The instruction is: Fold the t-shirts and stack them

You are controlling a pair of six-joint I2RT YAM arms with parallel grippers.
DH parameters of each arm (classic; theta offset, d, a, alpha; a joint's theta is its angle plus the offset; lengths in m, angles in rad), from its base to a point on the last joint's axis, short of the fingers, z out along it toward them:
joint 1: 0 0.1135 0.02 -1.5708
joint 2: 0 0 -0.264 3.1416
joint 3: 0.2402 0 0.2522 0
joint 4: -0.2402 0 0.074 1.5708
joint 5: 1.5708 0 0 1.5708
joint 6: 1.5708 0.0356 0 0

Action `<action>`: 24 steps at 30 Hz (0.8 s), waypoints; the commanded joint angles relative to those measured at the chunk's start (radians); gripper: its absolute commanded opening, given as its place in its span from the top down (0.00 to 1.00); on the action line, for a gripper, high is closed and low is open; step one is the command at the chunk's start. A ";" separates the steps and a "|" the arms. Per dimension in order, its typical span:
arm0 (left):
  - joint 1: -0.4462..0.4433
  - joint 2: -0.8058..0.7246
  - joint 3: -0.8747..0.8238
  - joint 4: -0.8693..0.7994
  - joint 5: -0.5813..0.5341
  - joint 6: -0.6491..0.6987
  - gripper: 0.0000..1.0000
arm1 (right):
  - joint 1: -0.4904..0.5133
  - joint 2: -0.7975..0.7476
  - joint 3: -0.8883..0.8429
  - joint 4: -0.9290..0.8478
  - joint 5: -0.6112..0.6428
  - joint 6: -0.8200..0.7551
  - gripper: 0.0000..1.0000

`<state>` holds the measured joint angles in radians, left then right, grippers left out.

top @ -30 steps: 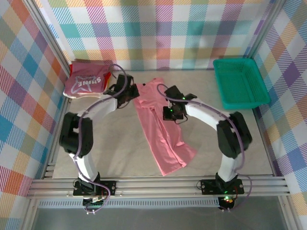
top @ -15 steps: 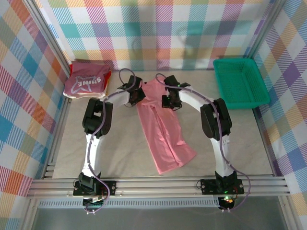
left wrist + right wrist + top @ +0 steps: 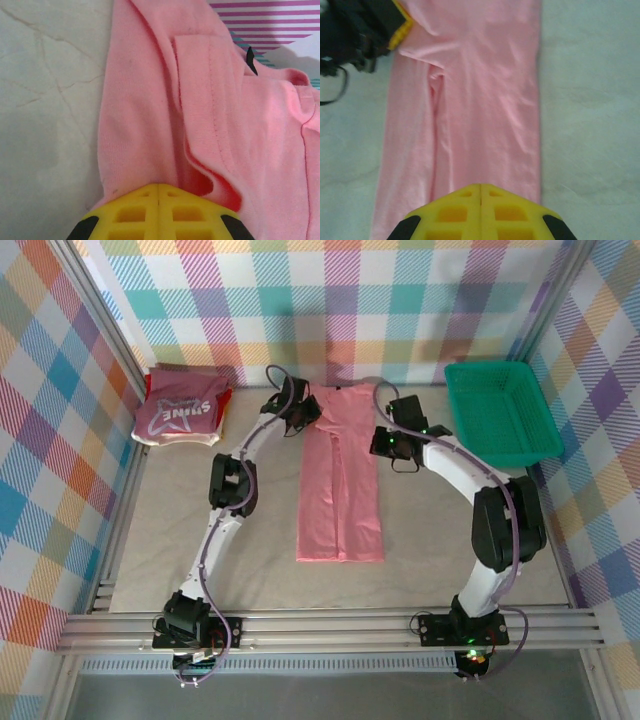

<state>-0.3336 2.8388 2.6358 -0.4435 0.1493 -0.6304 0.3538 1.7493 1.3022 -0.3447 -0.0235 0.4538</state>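
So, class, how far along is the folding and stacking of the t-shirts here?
Done: folded shirts sit stacked in the far left corner, a dark pink lettered one on top. In hand: the salmon-pink shirt lies folded lengthwise into a narrow strip, left gripper shut on its far part, right gripper raised and empty. Left: likely folding it crosswise and adding it to the stack.

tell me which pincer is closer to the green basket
Right. The right pincer is at the salmon-pink shirt's right edge, just left of the green basket. The left pincer is across the shirt, at its far left corner.
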 commanded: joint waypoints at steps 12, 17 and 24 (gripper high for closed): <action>0.070 -0.798 -0.748 0.149 -0.141 0.255 0.68 | 0.008 -0.141 -0.143 0.014 -0.105 -0.051 0.92; 0.057 -1.224 -1.321 0.379 -0.065 0.205 0.57 | 0.016 -0.257 -0.259 -0.011 -0.149 -0.059 0.85; -0.062 -1.717 -1.943 0.307 0.033 0.122 0.55 | 0.116 -0.587 -0.581 -0.025 -0.311 0.050 0.70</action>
<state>-0.3477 1.1984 0.8551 -0.0513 0.1230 -0.4561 0.4347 1.2644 0.8165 -0.3473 -0.2214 0.4408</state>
